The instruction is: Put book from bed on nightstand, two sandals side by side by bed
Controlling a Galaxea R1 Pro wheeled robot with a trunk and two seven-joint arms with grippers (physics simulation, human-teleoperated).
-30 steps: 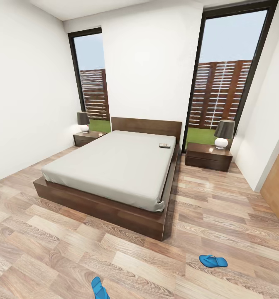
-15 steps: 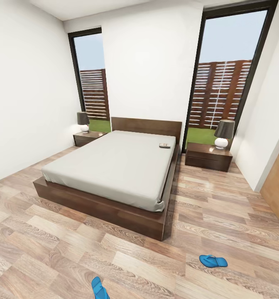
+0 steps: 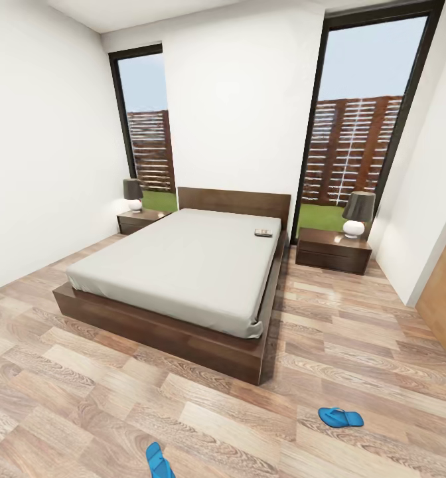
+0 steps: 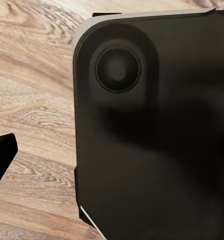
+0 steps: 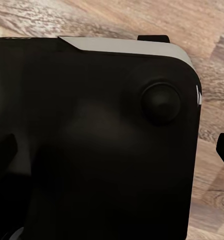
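Though too small to read, book (image 3: 263, 233) on bed (image 3: 183, 279)

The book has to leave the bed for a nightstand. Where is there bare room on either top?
The right nightstand has bare top left of its lamp, on the side facing the bed. The left nightstand looks tighter: its lamp leaves only a strip toward the bed. The book lies nearer the right one.
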